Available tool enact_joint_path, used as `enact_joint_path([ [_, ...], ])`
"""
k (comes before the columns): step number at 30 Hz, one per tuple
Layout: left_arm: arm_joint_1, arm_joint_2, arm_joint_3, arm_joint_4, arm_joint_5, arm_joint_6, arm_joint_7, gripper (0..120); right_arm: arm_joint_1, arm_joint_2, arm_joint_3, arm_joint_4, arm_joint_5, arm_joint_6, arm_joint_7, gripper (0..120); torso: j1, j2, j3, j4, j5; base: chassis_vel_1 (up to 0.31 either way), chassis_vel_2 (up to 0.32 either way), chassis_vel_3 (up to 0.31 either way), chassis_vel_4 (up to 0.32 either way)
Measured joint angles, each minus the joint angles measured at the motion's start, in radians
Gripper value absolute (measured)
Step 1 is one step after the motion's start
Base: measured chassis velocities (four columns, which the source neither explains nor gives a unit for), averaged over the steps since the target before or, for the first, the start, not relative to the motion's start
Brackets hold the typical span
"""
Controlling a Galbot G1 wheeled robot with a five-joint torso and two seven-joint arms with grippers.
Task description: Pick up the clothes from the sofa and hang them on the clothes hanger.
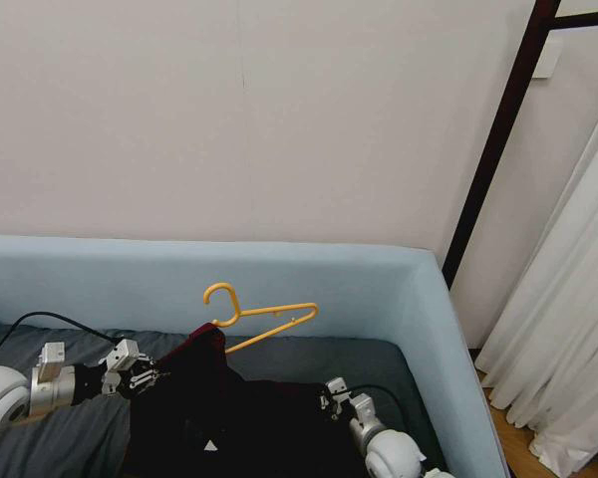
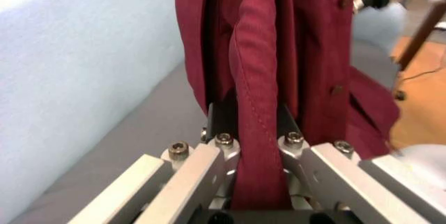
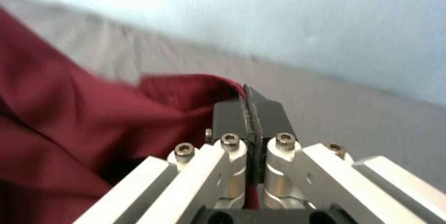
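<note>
A dark red shirt (image 1: 229, 413) lies bunched on the grey sofa seat (image 1: 40, 438), with a yellow hanger (image 1: 264, 321) poking out of its top against the pale blue backrest. My left gripper (image 1: 148, 377) is at the shirt's left edge, shut on a thick fold of the red fabric (image 2: 254, 130). My right gripper (image 1: 331, 396) is at the shirt's right edge, its fingers (image 3: 233, 119) pinched tight on a thin edge of the shirt (image 3: 83, 125).
The sofa's pale blue backrest (image 1: 130, 274) and right arm (image 1: 448, 358) enclose the seat. A dark rack pole (image 1: 493, 149) rises at the right, beside white curtains (image 1: 568, 339). A black cable (image 1: 50, 321) runs by my left arm.
</note>
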Motion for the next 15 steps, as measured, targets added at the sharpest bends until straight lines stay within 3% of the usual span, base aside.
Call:
enact_joint_path([
  [6, -0.023, -0.008, 0.002, 0.048, 0.003, -0.010, 0.105, 1, -0.020, -0.053, 0.052, 0.162, 0.139, -0.016, 0.043, 0, 0.000, 0.000, 0.000, 0.0003, 0.0000, 0.000, 0.000, 0.000, 0.000],
  [15, -0.056, -0.019, 0.007, 0.089, 0.032, -0.010, 0.192, 1, -0.017, -0.070, 0.108, 0.281, 0.226, -0.035, 0.190, 0, 0.000, 0.000, 0.000, 0.0002, 0.0000, 0.000, 0.000, 0.000, 0.000],
])
